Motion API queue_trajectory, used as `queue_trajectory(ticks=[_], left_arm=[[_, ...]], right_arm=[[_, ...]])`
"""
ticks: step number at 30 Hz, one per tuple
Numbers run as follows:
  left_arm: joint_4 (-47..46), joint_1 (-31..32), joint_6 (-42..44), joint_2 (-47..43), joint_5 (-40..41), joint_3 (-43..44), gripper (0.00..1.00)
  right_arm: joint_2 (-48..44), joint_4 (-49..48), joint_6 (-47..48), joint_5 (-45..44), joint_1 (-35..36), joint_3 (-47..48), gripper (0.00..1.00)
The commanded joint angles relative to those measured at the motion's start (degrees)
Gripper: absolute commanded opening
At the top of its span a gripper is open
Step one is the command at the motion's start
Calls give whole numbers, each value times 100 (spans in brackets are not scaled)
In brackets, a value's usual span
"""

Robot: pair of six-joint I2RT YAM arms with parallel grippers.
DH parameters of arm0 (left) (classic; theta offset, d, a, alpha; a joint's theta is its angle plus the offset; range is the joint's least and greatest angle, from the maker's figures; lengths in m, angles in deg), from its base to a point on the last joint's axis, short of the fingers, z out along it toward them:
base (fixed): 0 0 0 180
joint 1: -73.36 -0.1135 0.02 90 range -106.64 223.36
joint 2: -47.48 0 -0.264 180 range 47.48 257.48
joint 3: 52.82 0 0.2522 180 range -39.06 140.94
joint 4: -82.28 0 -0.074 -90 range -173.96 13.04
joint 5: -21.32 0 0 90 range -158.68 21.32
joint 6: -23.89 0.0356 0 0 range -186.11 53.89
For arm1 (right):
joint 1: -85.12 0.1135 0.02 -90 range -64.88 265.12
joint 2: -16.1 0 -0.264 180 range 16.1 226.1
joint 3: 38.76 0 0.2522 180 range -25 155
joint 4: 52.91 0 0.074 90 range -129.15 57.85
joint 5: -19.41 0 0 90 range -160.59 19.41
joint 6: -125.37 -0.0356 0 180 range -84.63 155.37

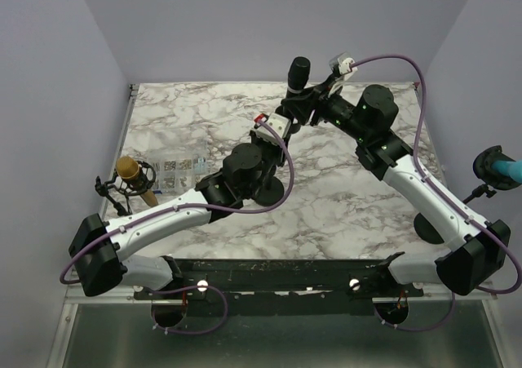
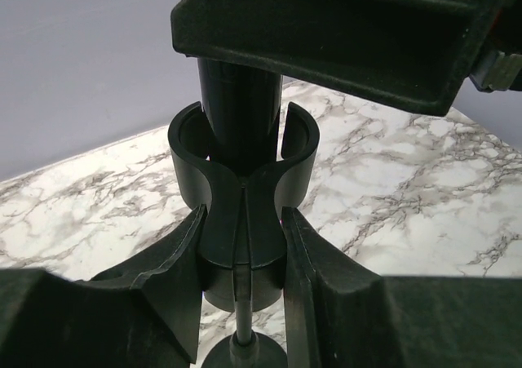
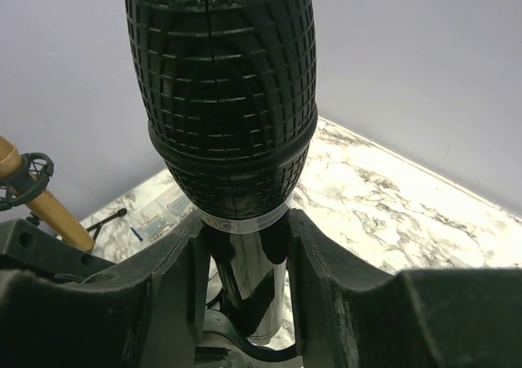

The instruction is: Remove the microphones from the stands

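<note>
Microphone [image 3: 220, 99] clamped in right pincer [image 3: 245, 221]; stand clip [image 2: 188, 156] in left pincer [image 2: 242, 217].

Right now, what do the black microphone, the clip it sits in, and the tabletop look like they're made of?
Microphone: black mesh grille, likely metal by its fine grid; glossy handle below, probably painted metal or plastic.
Clip: matte black moulded plastic, smooth with a soft sheen.
Tabletop: white marble look with grey veins, possibly only a printed laminate.
</note>
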Motion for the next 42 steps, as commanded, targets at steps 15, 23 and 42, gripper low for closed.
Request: queue_trajectory(ticks=[15, 23, 42], left_arm=[[-107, -25, -203, -315, -147, -696, 0], [-171, -21, -374, -531, 159, -947, 0], [929, -70, -1114, -509, -149, -496, 85]], right_arm=[[-600, 156, -55, -766, 33, 1064, 1], [-931, 486, 194, -2930, 35, 1337, 1], [-281, 1401, -311, -5207, 16, -976, 1]])
